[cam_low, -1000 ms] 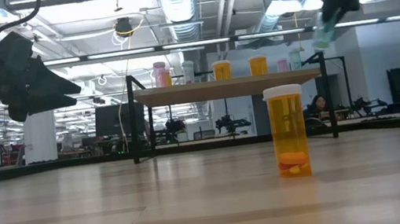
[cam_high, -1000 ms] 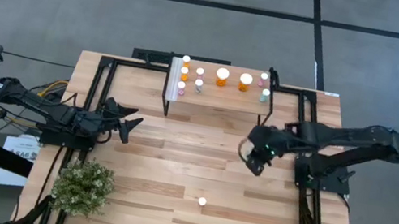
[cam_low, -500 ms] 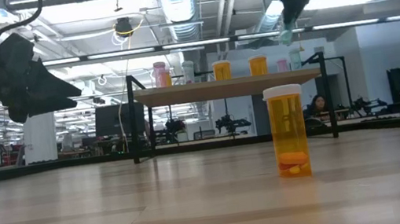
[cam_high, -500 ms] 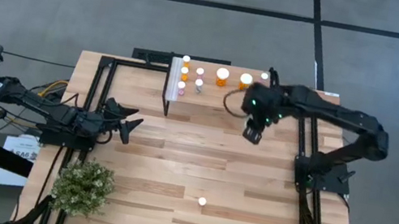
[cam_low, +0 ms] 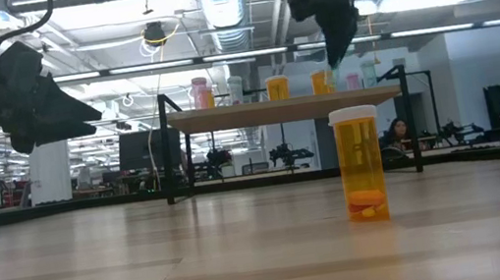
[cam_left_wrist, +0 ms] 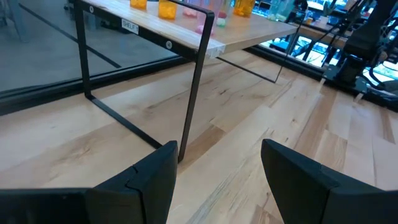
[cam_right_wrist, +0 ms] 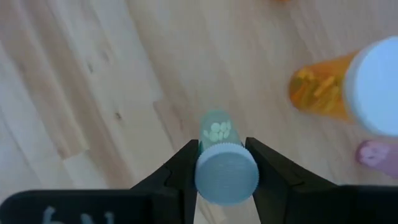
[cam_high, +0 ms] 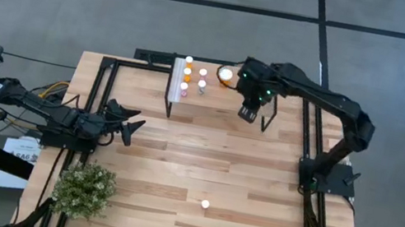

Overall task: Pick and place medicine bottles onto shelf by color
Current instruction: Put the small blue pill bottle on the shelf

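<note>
The shelf [cam_high: 216, 106] stands at the table's far side with medicine bottles on it: small orange ones [cam_high: 187, 70], a pink one [cam_high: 203, 72] and a larger orange one [cam_high: 226, 74]. My right gripper [cam_high: 248, 113] hangs over the shelf's right half, shut on a pale green bottle [cam_right_wrist: 216, 132] with a white cap. Close under it are a large orange bottle [cam_right_wrist: 323, 93] and a pink one [cam_right_wrist: 375, 153]. One orange bottle [cam_low: 360, 163] stands alone on the near table. My left gripper [cam_high: 130, 127] waits open at the left, facing the shelf's leg [cam_left_wrist: 193, 87]. My right gripper pinches the green bottle at its white cap [cam_right_wrist: 207, 172], one finger on each side. The fingers come from above, pointing steeply down. The bottle hangs cap-up below them, clear of the shelf's wooden top.
A potted plant [cam_high: 85, 189] sits at the near left corner. Black frame rails [cam_high: 98, 87] run along both table sides. The wide middle of the tabletop [cam_high: 211, 161] holds only the lone orange bottle [cam_high: 205, 204].
My right gripper has carried the green bottle from the table beside the shelf's near right corner toward the far edge and leftward, rising a little and rolling, until it hangs over the shelf top. It has stayed shut on the bottle.
</note>
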Controlling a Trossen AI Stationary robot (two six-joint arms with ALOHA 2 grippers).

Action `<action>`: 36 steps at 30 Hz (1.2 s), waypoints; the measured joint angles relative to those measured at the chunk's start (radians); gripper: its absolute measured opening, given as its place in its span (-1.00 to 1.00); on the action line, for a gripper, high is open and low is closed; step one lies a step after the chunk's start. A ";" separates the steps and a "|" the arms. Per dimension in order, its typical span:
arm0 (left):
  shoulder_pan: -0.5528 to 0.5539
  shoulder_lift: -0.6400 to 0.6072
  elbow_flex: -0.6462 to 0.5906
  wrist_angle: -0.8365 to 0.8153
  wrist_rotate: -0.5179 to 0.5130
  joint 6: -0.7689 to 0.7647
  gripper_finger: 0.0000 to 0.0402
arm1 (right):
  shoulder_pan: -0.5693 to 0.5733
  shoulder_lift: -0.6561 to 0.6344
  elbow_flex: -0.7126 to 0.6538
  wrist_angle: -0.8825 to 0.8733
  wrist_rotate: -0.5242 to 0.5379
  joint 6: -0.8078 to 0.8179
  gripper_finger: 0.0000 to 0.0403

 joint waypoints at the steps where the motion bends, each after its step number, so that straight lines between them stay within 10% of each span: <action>1: 0.000 0.000 0.000 0.000 0.000 0.000 0.09 | -0.007 0.012 0.008 0.001 0.000 -0.006 -0.31; 36: 0.000 0.000 0.000 0.000 0.000 0.000 0.09 | -0.048 0.062 0.031 0.011 0.003 -0.051 -0.28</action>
